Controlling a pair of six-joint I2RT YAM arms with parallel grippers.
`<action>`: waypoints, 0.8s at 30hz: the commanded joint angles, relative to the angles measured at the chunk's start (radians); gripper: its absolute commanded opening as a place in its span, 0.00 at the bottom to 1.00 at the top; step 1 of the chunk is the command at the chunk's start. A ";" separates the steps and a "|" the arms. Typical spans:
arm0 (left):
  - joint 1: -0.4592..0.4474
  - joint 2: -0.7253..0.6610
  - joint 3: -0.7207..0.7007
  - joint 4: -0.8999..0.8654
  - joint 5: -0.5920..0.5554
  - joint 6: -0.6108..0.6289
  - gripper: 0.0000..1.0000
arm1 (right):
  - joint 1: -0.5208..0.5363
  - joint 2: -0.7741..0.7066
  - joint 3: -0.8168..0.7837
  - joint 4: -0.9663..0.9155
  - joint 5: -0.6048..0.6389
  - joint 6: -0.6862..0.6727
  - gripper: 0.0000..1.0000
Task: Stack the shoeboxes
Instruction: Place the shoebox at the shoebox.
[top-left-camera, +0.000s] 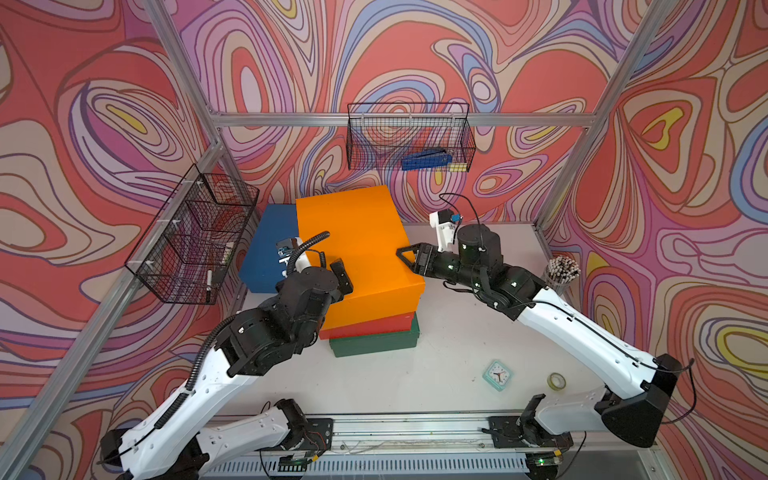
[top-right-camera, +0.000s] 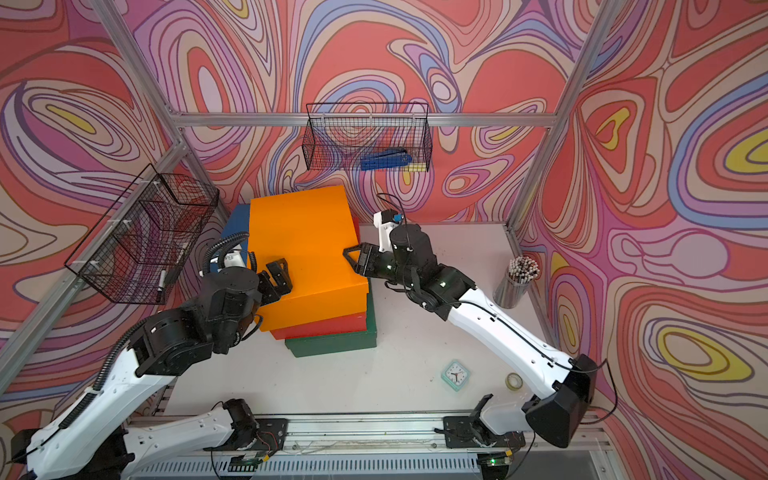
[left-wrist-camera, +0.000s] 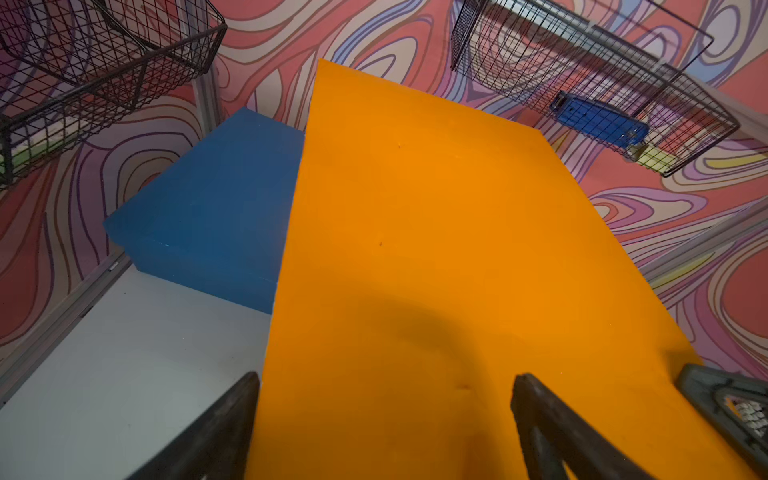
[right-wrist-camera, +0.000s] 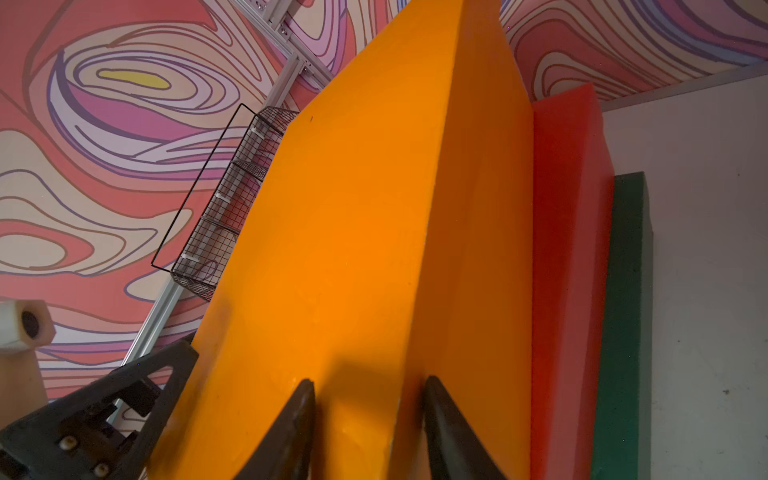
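Shoeboxes stand three high mid-frame: orange shoebox (top-left-camera: 357, 249) on red (top-left-camera: 374, 325) on green (top-left-camera: 374, 344). The blue one (top-left-camera: 266, 245) lies unstacked at upper left on the tabletop (top-left-camera: 457, 332). The left gripper (left-wrist-camera: 386, 376) is spread wide. The right gripper (right-wrist-camera: 368, 380) straddles the orange edge, probably squaring it; whether it pinches is unclear.

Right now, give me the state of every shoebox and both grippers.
orange shoebox: lid on, top of stack.
red shoebox: stacked, under orange.
green shoebox: stack's bottom, on table.
blue shoebox: lid on, unstacked, on table.
left gripper: open, over orange shoebox's edge.
right gripper: jaws apart astride orange shoebox's edge; grip unclear.
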 joint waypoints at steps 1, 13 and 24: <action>0.028 0.042 0.041 0.078 0.175 0.023 0.95 | 0.034 0.019 0.007 0.015 -0.076 -0.020 0.48; 0.114 0.034 0.076 0.090 0.245 0.112 0.94 | 0.033 0.039 0.060 -0.026 -0.048 -0.051 0.77; 0.221 0.071 0.272 -0.048 0.249 0.192 1.00 | 0.018 -0.057 0.110 -0.115 0.174 -0.190 0.91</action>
